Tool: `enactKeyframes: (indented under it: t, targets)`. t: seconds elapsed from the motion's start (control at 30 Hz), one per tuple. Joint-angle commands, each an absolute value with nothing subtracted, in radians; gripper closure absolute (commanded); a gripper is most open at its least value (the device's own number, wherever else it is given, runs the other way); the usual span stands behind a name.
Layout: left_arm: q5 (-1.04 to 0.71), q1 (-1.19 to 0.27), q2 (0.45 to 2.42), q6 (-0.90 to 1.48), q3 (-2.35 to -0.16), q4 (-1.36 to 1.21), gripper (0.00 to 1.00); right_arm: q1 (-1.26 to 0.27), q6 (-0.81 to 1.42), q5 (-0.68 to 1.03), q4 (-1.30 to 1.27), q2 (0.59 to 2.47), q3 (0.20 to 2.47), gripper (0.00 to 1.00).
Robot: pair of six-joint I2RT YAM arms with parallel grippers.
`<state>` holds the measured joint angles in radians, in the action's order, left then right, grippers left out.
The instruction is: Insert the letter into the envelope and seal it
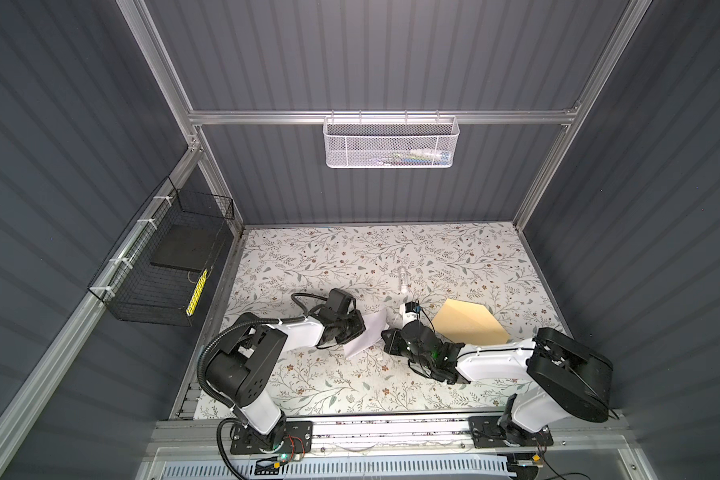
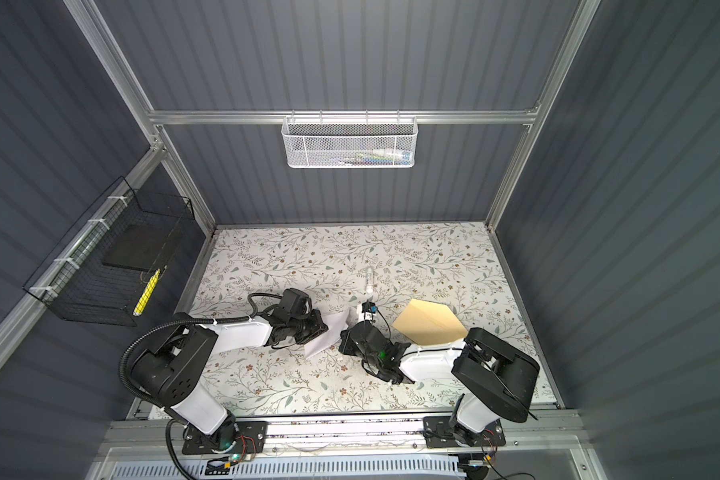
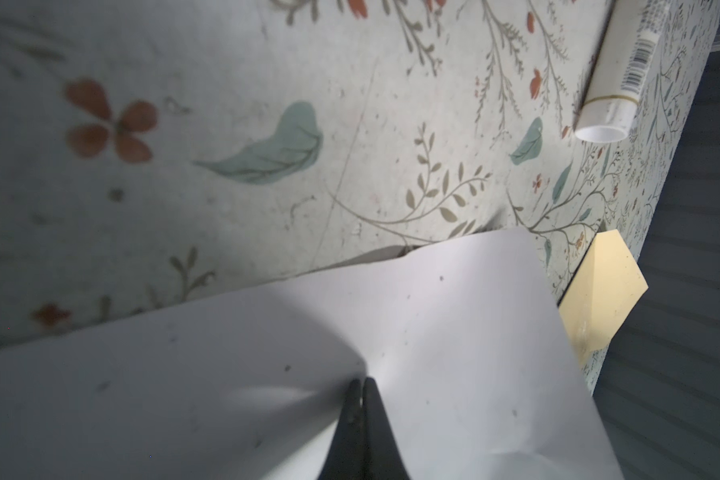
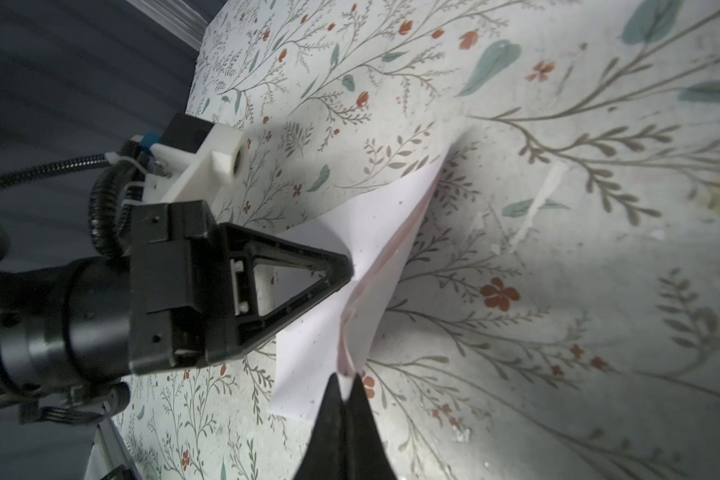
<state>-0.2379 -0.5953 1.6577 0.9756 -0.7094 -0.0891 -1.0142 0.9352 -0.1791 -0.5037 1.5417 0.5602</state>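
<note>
Pinched together, the fingers (image 3: 381, 432) of the left gripper (image 3: 360, 384) clamp one edge of the letter (image 3: 433, 332), with nothing but the thin white sheet between them. The letter sits mid-table in both top views (image 1: 366, 337), bent and seemingly doubled over, partly raised off the floral table (image 1: 308, 257), though one corner looks to touch it in the right wrist view. Opposite, the right gripper (image 4: 346, 380) has its fingers (image 4: 364, 419) closed on the sheet's other edge, so both arms hold the same paper. Farther back lies a white tube (image 1: 403, 280) with a barcode, probably glue, untouched. Rightmost, the envelope (image 1: 470, 326) lies flat on the table, tan, its pointed flap open, well apart from the letter and partly behind the right arm. By my reading the task is early: the letter is gripped, but insertion, flap closing and sealing are all left.
</note>
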Motion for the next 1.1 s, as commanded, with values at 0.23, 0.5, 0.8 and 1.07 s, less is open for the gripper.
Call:
enactKeyframes:
  t: [0.23,0.5,0.8,1.07]
  targets:
    - [-0.16,-0.603,1.629,0.936,-0.648,0.06,0.93,-1.138,0.642,-0.185,-0.279,1.607,0.717,1.0]
    - [-0.126,-0.594,1.523,0.95,-0.719,0.152,0.83,-1.191,0.674,-0.286,-0.196,1.61,0.724,1.0]
    - [-0.083,-0.592,1.397,0.95,-0.818,0.421,0.67,-1.204,0.746,-0.346,-0.14,1.617,0.742,1.0]
    - [-0.111,-0.592,1.135,1.03,-0.65,0.507,0.65,-1.206,0.813,-0.415,-0.124,1.596,0.728,1.0]
